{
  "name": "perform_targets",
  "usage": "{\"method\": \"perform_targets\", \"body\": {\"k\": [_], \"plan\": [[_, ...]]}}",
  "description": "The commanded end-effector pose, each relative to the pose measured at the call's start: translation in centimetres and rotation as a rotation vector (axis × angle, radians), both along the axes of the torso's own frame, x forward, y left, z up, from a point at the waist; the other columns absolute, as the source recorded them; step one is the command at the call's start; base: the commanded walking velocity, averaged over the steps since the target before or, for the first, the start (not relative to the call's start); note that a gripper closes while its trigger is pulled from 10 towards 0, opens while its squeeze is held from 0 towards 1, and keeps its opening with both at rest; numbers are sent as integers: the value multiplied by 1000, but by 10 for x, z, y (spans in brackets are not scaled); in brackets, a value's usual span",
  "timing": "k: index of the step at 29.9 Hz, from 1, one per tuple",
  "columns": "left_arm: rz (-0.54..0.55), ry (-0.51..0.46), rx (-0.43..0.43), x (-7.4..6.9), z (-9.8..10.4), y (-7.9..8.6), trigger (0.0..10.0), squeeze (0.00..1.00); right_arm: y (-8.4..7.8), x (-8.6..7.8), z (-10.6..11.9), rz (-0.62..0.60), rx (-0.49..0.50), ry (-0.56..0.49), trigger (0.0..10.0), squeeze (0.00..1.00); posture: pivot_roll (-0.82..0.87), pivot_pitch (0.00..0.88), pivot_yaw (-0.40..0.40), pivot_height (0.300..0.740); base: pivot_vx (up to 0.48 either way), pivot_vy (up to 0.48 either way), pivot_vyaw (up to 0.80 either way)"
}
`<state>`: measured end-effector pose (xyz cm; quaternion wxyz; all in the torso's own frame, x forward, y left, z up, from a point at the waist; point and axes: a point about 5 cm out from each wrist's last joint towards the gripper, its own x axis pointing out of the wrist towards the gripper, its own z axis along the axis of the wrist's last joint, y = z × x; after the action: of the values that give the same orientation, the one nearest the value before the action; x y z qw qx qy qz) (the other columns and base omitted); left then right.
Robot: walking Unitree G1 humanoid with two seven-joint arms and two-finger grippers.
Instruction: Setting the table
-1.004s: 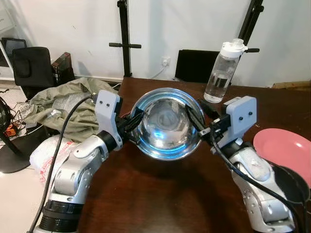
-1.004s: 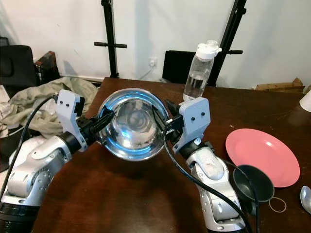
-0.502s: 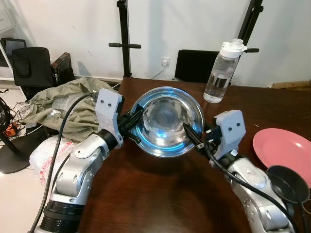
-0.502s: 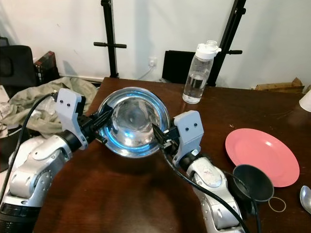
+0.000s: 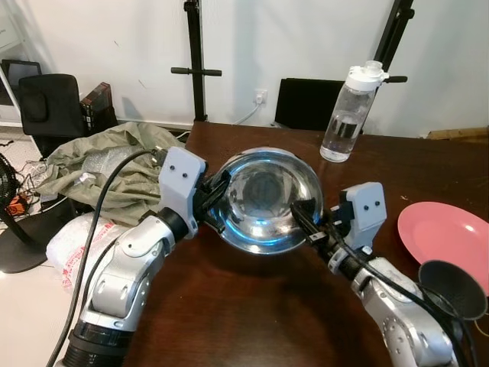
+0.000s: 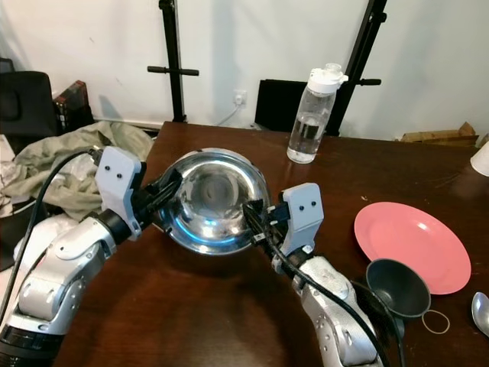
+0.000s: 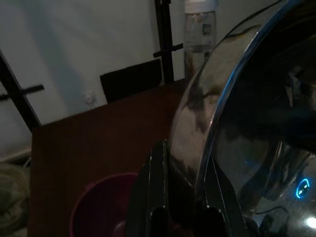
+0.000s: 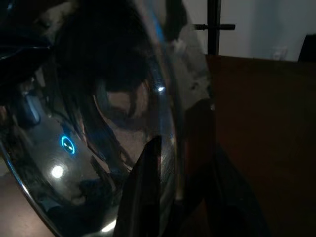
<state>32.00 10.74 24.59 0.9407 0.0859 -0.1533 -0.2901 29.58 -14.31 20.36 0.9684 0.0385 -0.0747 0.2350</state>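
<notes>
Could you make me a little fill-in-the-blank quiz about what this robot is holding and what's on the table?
Both grippers, left and right, clamp the rim of a shiny metal ____.
The plate is coloured ____.
A clear water ____ stands at the table's far edge.
The dark cup sits beside the ____.

Missing words: bowl; pink; bottle; plate

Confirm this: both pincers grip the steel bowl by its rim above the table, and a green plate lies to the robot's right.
One thing is wrong: the plate is pink, not green, as the right eye view shows. The rest holds: the left pincer and right pincer grip the steel bowl by its rim above the table.
</notes>
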Motion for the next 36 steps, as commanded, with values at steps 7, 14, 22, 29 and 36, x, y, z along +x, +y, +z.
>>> {"method": "perform_targets", "body": {"k": [7,14,22,29,36], "plan": [[-63,-59,-37,-10,9,-10,10000,0,10,-5,-15,79,55,66,0,0,66,126,71,740,0,0,0],[-37,7,-71,-7,0,-11,10000,0,7,-4,-11,47,65,34,0,0,65,121,74,740,0,0,0],[-10,16,-77,-6,-4,-7,10000,0,1,2,-20,-44,6,41,10000,0,67,112,76,740,0,0,0],[-4,32,-61,-13,-8,1,10000,0,-7,5,-27,-130,17,57,10000,0,71,111,80,740,0,0,0],[21,32,-45,-15,-11,6,10000,0,-10,8,-28,-155,12,52,10000,0,78,106,78,740,0,0,0]]}}
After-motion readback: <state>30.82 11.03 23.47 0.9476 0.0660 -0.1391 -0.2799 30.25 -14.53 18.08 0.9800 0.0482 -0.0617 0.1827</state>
